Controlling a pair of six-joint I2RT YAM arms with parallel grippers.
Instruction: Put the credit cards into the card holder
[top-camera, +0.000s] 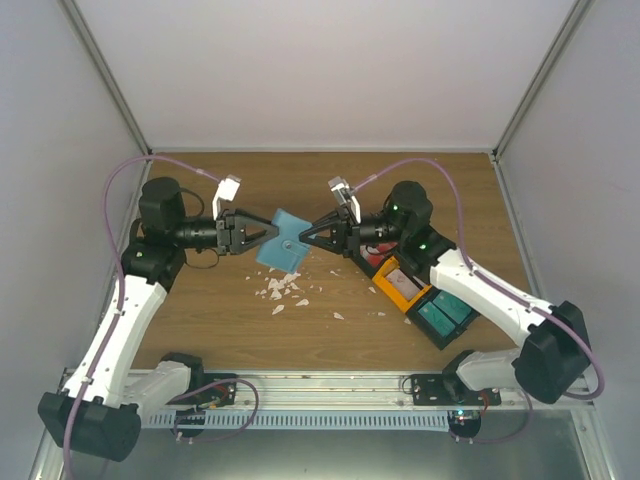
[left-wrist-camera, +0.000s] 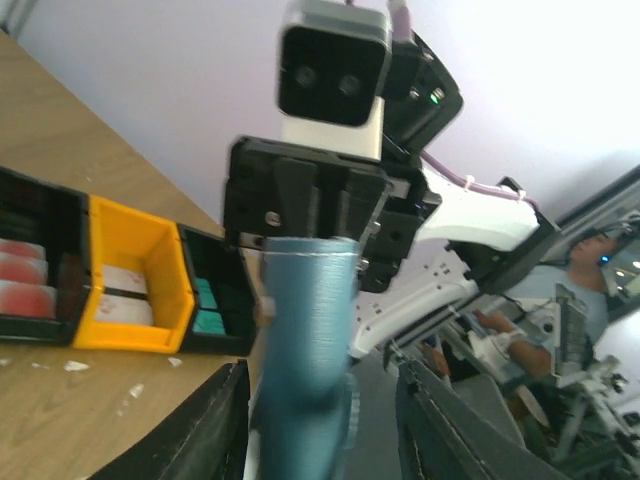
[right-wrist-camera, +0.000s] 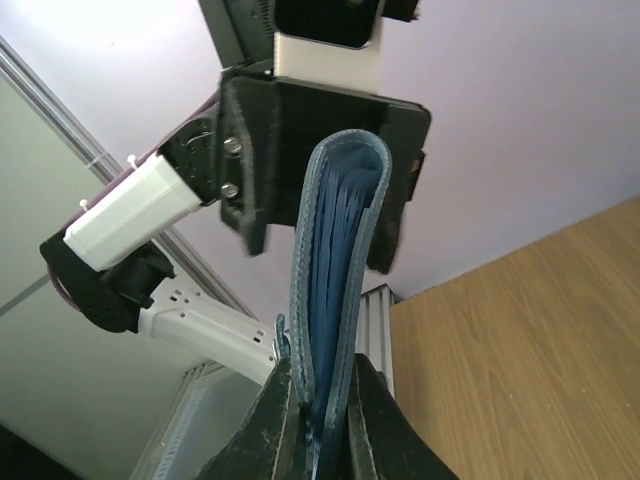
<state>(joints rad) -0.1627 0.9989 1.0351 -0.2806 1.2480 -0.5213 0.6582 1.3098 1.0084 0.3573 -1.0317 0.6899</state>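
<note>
two arms hold one blue card holder (top-camera: 283, 240) up over the surface (top-camera: 330, 330), between them. the right fingers (right-wrist-camera: 320, 415) pinch one edge. the left fingers (left-wrist-camera: 325, 415) sit around the other edge, but i cannot tell if they squeeze. no cards look in yet. three bins (top-camera: 418, 292) sit at right; reddish cards (left-wrist-camera: 25, 282) lie in the black one.

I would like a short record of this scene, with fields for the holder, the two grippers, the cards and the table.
card holder: blue card holder, held in the air between both arms
left gripper: left gripper closing on one edge
right gripper: right gripper shut on the opposite edge
credit cards: white and red, in the bins at right
table: wooden table with white scraps
</note>
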